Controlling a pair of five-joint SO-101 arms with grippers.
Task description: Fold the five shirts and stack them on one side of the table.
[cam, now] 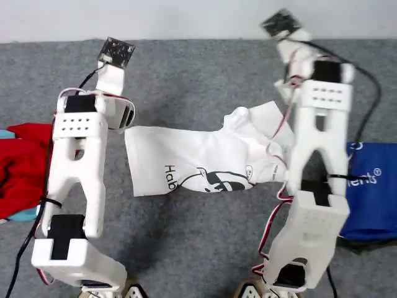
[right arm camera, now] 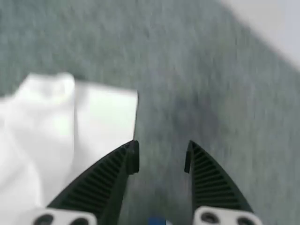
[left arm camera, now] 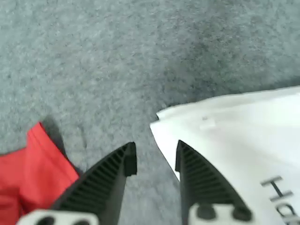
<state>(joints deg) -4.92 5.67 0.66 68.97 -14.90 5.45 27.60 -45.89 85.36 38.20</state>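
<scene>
A white shirt with black print lies partly folded in the middle of the grey table, between the two arms. My left gripper hangs open just off the shirt's corner, nothing between its fingers. In the high view the left gripper is by the shirt's far left corner. My right gripper is open over bare carpet beside the shirt's sleeve edge. In the high view the right arm stands over the shirt's right end.
A red shirt lies bunched at the left table edge, also seen as red cloth beside the left gripper. A folded blue shirt lies at the right edge. Grey carpet stretches across the far half.
</scene>
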